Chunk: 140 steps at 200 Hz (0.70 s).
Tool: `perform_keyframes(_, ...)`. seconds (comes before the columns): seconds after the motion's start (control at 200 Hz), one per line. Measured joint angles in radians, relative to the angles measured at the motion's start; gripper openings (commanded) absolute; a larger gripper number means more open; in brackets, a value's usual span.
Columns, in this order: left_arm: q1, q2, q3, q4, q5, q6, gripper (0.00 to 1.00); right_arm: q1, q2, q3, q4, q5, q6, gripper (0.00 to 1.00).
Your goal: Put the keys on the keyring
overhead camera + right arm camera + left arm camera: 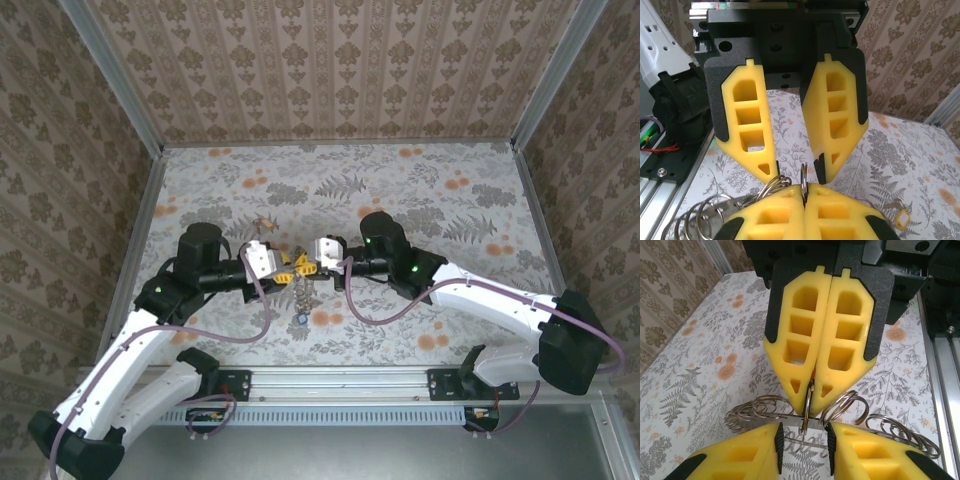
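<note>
The keyring (pixel 300 292) is a bunch of steel split rings on a metal strip, hanging between both grippers above the table. My right gripper (pixel 804 189) is shut on one upright ring (pixel 803 174) of it. The same gripper (pixel 810 407) comes down from the top of the left wrist view, pinching that ring (pixel 805 424). My left gripper (pixel 804 442) faces it, open, one finger on each side of the ring and touching nothing. A blue-headed key (pixel 301 320) dangles at the bottom of the bunch. A yellow-headed key (pixel 901 218) lies on the table beyond.
The floral tablecloth (pixel 440 210) covers the table. A small brass-coloured key (pixel 265 223) lies behind the left gripper. The aluminium rail (pixel 340 380) runs along the near edge, and patterned walls close in the other three sides.
</note>
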Motion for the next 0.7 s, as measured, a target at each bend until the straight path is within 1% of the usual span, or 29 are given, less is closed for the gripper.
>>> perform_keyframes(0.055, 0.001, 0.003, 0.000, 0.011, 0.000, -0.001, 0.21, -0.003, 0.000, 0.000, 0.006, -0.004, 0.004, 0.00)
perform_keyframes(0.115, 0.005, 0.005, 0.000, 0.013, 0.009, -0.003, 0.11, -0.004, 0.000, 0.000, 0.011, -0.004, 0.005, 0.00)
perform_keyframes(0.15, 0.005, 0.006, 0.000, 0.014, 0.012, -0.006, 0.09, -0.006, 0.000, 0.000, 0.013, -0.004, 0.005, 0.00)
perform_keyframes(0.22, 0.011, 0.006, 0.000, 0.014, 0.019, -0.009, 0.10, -0.008, 0.000, 0.000, 0.014, -0.005, 0.006, 0.00)
perform_keyframes(0.285, 0.013, 0.006, 0.000, 0.016, 0.027, -0.012, 0.13, -0.008, 0.000, 0.000, 0.017, -0.007, 0.007, 0.00)
perform_keyframes(0.525, 0.019, 0.000, -0.011, 0.045, 0.057, -0.018, 0.18, -0.007, 0.000, 0.001, 0.021, -0.014, 0.007, 0.00)
perform_keyframes(0.59, 0.018, -0.011, -0.014, 0.047, 0.060, -0.011, 0.21, -0.007, 0.000, 0.001, 0.022, -0.019, 0.006, 0.00)
perform_keyframes(0.7, 0.031, -0.034, -0.013, 0.035, 0.067, 0.019, 0.21, -0.003, 0.000, 0.001, 0.024, -0.026, 0.006, 0.00)
